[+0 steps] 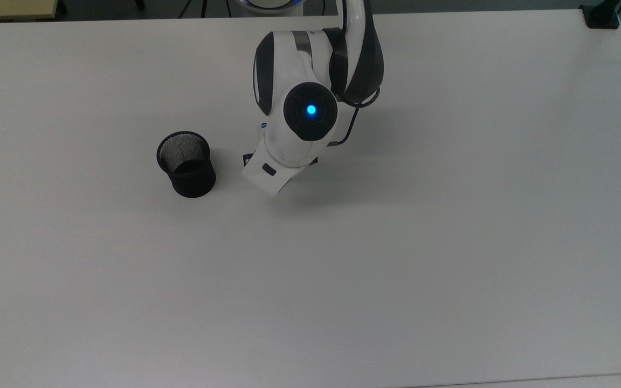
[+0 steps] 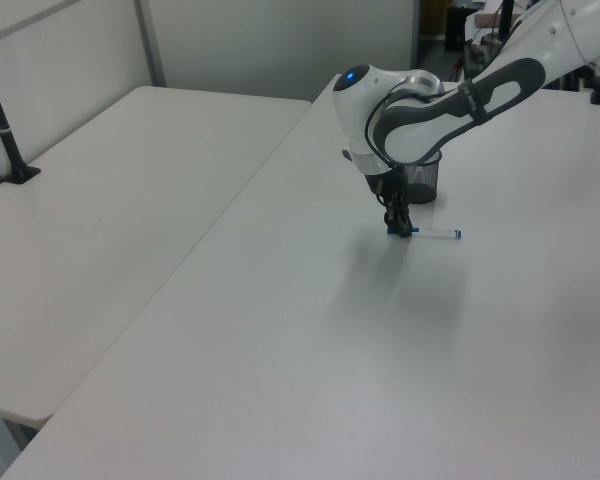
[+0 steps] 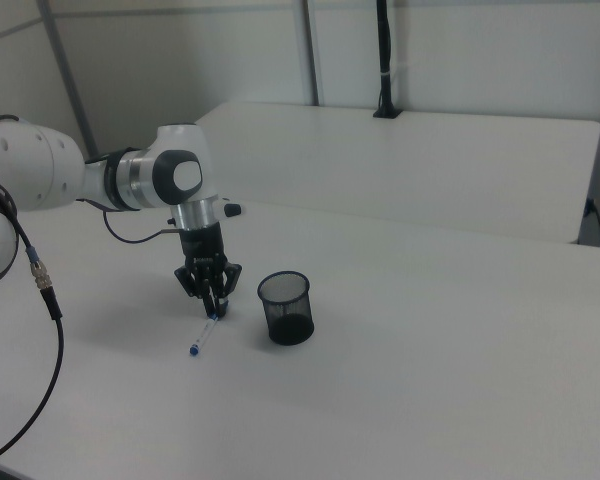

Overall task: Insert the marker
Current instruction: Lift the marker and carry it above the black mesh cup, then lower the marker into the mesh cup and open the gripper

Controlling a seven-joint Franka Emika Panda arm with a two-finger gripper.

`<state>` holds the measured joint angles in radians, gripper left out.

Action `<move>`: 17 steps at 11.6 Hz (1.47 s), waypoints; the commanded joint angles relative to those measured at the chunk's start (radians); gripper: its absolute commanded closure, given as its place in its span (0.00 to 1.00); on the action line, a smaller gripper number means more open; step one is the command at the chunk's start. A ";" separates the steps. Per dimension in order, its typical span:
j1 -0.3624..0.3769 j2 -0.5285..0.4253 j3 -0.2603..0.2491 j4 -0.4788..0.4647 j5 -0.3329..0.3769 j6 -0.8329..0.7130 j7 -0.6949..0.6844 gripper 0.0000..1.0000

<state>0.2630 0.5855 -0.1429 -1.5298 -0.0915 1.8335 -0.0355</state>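
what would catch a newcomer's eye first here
The white robot arm, bent low over the white table, with its gripper down at one end of the marker lying flat. Next, the black mesh cup, upright just to the right view's right of it.

The slim white marker with a blue cap (image 3: 204,333) lies on the white table (image 3: 430,380), at the right view's left of the black mesh cup (image 3: 285,307).

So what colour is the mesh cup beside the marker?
Black: the mesh cup shows best in the right view, standing apart from the marker.
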 commanded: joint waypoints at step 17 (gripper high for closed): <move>-0.274 -0.385 -0.020 -0.179 0.085 0.370 0.105 0.96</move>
<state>-0.0156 0.2272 -0.1625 -1.6026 -0.0161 2.0878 -0.0134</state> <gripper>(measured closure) 0.833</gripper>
